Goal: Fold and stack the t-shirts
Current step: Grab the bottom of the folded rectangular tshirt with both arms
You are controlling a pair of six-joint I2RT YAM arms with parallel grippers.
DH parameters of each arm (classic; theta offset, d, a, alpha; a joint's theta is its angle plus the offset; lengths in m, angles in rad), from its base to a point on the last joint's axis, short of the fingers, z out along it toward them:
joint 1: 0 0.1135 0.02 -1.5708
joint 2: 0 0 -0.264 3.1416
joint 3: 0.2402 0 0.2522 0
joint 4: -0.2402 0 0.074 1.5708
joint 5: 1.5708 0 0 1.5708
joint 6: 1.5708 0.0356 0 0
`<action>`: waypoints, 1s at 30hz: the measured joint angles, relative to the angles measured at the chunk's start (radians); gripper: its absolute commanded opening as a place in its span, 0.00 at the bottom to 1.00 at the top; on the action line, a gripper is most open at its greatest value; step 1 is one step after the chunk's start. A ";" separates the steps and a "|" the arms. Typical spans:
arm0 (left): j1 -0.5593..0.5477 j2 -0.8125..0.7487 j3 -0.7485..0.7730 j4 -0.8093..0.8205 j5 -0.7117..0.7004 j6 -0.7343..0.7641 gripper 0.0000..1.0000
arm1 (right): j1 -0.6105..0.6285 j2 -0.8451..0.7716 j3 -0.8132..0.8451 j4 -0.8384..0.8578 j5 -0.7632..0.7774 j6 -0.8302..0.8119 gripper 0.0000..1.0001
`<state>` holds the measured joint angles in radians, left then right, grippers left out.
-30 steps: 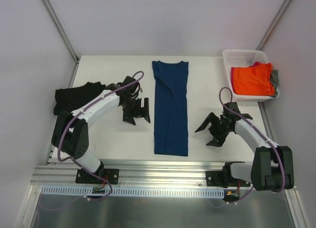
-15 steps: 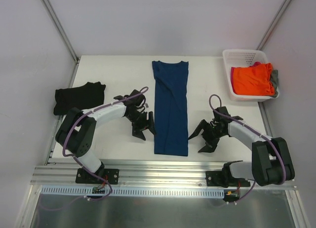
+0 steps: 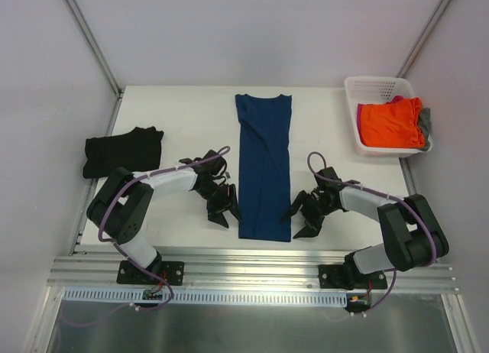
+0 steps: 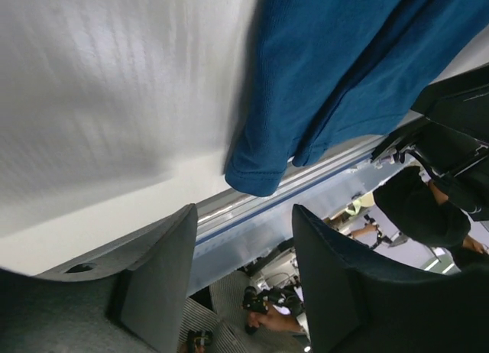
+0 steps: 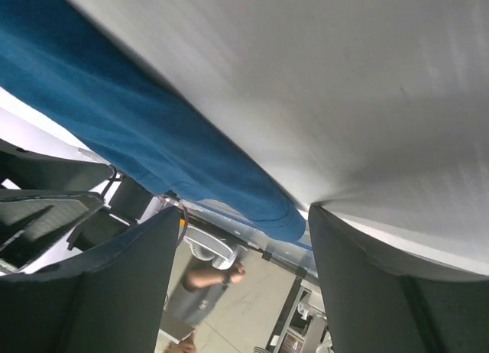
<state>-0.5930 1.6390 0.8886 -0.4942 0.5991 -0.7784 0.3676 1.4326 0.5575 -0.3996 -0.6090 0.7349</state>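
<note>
A navy blue t-shirt [image 3: 264, 167] lies folded into a long strip down the middle of the table, its hem toward the near edge. My left gripper [image 3: 226, 208] sits open just left of the near-left corner of the strip; that corner [image 4: 260, 170] hangs just past the fingertips in the left wrist view. My right gripper [image 3: 301, 216] is open just right of the near-right corner [image 5: 267, 208]. Neither holds cloth. A black t-shirt [image 3: 122, 150] lies folded at the left edge. Orange [image 3: 391, 122], pink and grey t-shirts fill the basket.
The white plastic basket [image 3: 376, 88] stands at the back right corner. The table's near edge and its metal rail [image 3: 252, 255] run close below both grippers. Grey walls enclose the table on three sides.
Both grippers have moved toward the near corners of the navy strip, from mid-table positions on either side, and their jaws have narrowed somewhat. The shirts have not moved.
</note>
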 measured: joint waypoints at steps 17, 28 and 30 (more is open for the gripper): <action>-0.089 0.014 -0.074 0.122 0.057 -0.086 0.47 | 0.030 -0.040 -0.060 0.030 -0.010 0.026 0.59; -0.088 0.066 -0.097 0.165 0.055 -0.118 0.41 | 0.029 -0.029 -0.056 0.039 -0.008 0.021 0.52; -0.089 0.075 -0.095 0.175 0.056 -0.124 0.35 | 0.029 -0.016 -0.048 0.052 -0.008 0.019 0.50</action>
<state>-0.6815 1.7138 0.7940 -0.3195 0.6548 -0.9024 0.3965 1.4166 0.5091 -0.3473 -0.6170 0.7536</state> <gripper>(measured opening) 0.394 0.525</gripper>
